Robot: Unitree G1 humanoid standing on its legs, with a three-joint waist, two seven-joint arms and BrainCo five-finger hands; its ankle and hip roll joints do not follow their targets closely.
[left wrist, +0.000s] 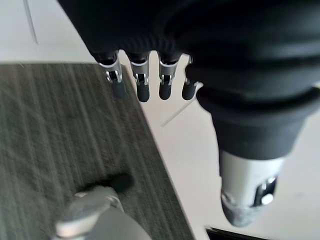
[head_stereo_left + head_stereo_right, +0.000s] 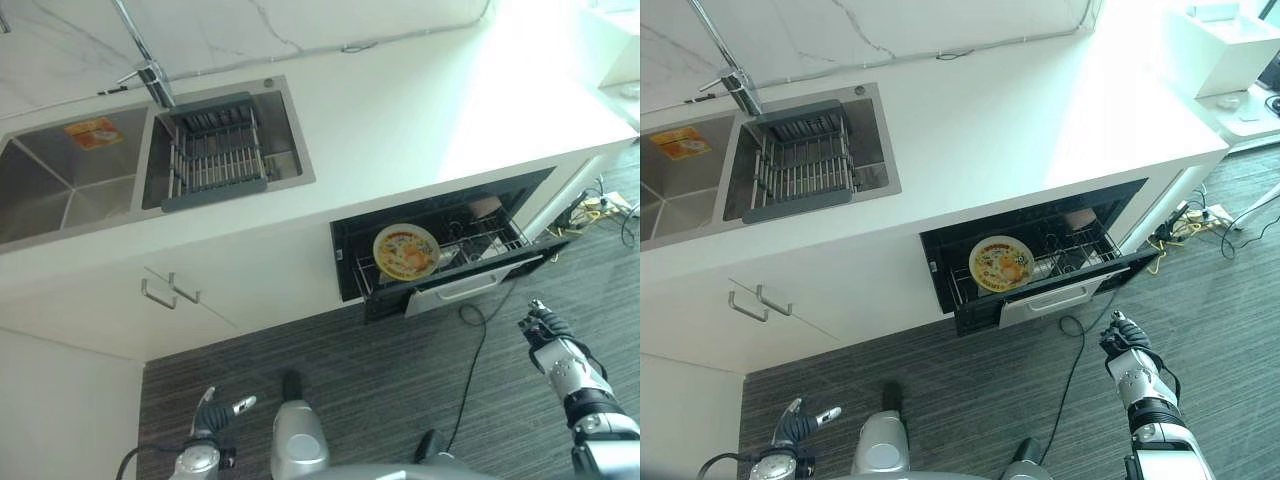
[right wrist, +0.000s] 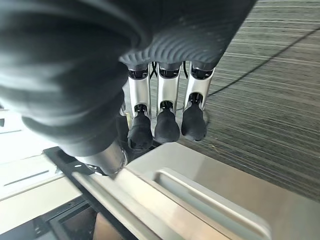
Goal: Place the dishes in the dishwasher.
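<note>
Plate (image 2: 406, 251) is already standing in the pulled-out dishwasher drawer (image 2: 470, 287), so both the right hand (image 2: 543, 327) and left hand (image 2: 214, 414) hang empty, the right's fingers curled, the left's straight.

I'm standing in a kitchen: a white surface (image 2: 400, 120) carries a double steel sink (image 2: 60, 185) with a tap (image 2: 150, 75) at ten o'clock, a drying rack (image 2: 215, 150) inside it, and a pulled-out dishwasher (image 2: 450, 255) holding a plate (image 2: 405, 250) at two o'clock.
</note>
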